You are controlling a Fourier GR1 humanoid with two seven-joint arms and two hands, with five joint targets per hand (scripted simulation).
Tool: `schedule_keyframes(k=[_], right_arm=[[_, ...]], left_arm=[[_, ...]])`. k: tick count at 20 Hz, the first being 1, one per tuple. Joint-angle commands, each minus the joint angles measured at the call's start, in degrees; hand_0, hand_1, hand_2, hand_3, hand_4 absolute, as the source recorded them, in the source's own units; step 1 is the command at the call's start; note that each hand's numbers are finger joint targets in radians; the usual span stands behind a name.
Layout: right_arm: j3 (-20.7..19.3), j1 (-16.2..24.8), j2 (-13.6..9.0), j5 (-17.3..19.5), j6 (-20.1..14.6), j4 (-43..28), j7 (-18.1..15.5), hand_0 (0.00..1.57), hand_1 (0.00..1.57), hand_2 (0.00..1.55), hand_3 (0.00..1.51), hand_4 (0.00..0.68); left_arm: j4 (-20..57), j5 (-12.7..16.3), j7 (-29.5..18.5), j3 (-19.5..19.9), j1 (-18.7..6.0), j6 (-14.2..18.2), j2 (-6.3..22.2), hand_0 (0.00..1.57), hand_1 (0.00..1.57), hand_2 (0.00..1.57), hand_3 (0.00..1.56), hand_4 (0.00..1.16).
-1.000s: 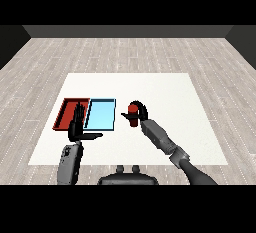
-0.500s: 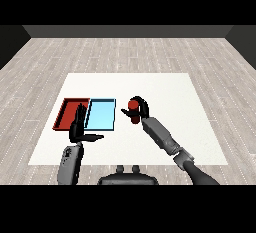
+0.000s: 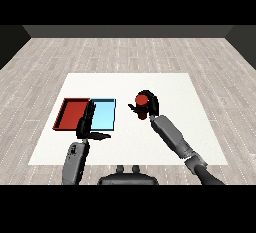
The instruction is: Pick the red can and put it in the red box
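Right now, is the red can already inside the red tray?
No, the red can is to the right of both trays, with the right hand curled round it, away from the red tray.

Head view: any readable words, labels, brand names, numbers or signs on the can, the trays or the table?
None can be read.
red can, held in the right hand: plain red, no label shows.
red tray and light blue tray: plain, no markings.
table: plain white, no text.

White table [image 3: 165, 84] on a grey plank floor [image 3: 125, 52], red tray [image 3: 70, 108] lying flat at about 9 o'clock of the tabletop's middle, light blue tray [image 3: 106, 112] touching its 3 o'clock side
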Motion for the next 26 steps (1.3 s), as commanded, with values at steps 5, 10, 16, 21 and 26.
schedule_keyframes(k=[5, 10, 16, 21, 26], right_arm=[[2.1, 7.4, -1.0, 7.6, -8.1, -20.5, 7.1, 1.56, 1.56, 1.46, 1.41, 0.602], [2.2, 9.6, -2.2, 11.7, -7.6, -28.6, 10.4, 1.57, 1.57, 1.46, 1.40, 0.624], [2.2, 14.6, 0.8, 17.9, -7.8, -32.4, 9.4, 1.57, 1.57, 1.48, 1.42, 0.655], [-0.9, 12.8, 3.0, 19.3, -4.2, -31.4, 11.5, 1.57, 1.57, 1.48, 1.42, 0.636], [-2.2, 11.8, 5.0, 24.1, -2.8, -30.8, 13.9, 1.57, 1.57, 1.48, 1.42, 0.657]], left_arm=[[-3.0, 0.2, 5.7, -6.1, -0.2, -0.2, -0.9, 0.00, 0.00, 0.00, 0.00, 0.00], [-2.2, -1.3, 5.8, -10.7, -0.6, 1.5, -1.0, 0.00, 0.00, 0.00, 0.00, 0.00], [-2.3, 1.7, 10.8, -14.6, -5.1, 5.6, -1.0, 0.00, 0.00, 0.00, 0.00, 0.00], [2.2, 2.0, 9.6, -21.5, -6.0, 10.3, -1.0, 0.00, 0.00, 0.00, 0.00, 0.00], [8.4, 4.6, 10.2, -21.5, -11.3, 10.9, -1.0, 0.00, 0.00, 0.00, 0.00, 0.00]])
